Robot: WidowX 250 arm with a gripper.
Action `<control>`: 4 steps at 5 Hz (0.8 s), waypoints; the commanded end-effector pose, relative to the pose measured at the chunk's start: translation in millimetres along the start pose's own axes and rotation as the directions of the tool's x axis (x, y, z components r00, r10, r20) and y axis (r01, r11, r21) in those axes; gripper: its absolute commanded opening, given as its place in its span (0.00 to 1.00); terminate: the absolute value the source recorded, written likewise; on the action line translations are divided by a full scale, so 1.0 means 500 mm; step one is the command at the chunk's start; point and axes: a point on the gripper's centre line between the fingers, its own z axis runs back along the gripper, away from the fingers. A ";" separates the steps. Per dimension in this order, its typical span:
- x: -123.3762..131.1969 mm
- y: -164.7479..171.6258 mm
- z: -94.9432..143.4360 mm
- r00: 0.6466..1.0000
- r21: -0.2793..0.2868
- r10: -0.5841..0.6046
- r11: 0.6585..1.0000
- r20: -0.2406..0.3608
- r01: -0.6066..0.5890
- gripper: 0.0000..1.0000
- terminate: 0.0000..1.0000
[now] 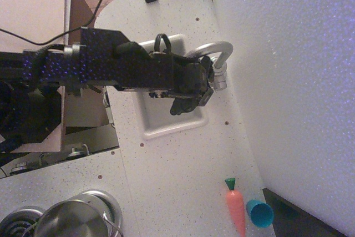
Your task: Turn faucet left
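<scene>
Overhead, the black arm (111,67) reaches in from the left across the white speckled surface (183,170) and ends over the small white sink (166,129). Its hand (195,94) sits right up against the faucet (213,54), whose shiny arched spout curves from the far rim of the sink round to a ribbed cylindrical base (221,77) just beside the hand. From this angle the dark fingers blur into the wrist, so I cannot tell whether they are spread or pinching anything, nor whether they actually touch the metal. Near the front edge of the surface lie an orange toy carrot (236,208) with a green top and, just beside it, a blue cup (259,213). At the bottom left stands a steel pot (75,220).
</scene>
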 end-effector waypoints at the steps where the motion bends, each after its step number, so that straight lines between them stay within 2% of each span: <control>1: 0.000 0.000 0.000 1.000 0.000 0.000 1.000 0.000 0.000 1.00 0.00; 2: -0.046 0.005 0.016 0.977 -0.089 0.132 0.989 0.169 -0.119 1.00 0.00; 3: -0.101 -0.006 0.033 0.938 -0.137 0.238 0.968 0.252 -0.209 1.00 0.00; 4: -0.143 -0.020 0.047 0.922 -0.131 0.255 0.965 0.290 -0.226 1.00 0.00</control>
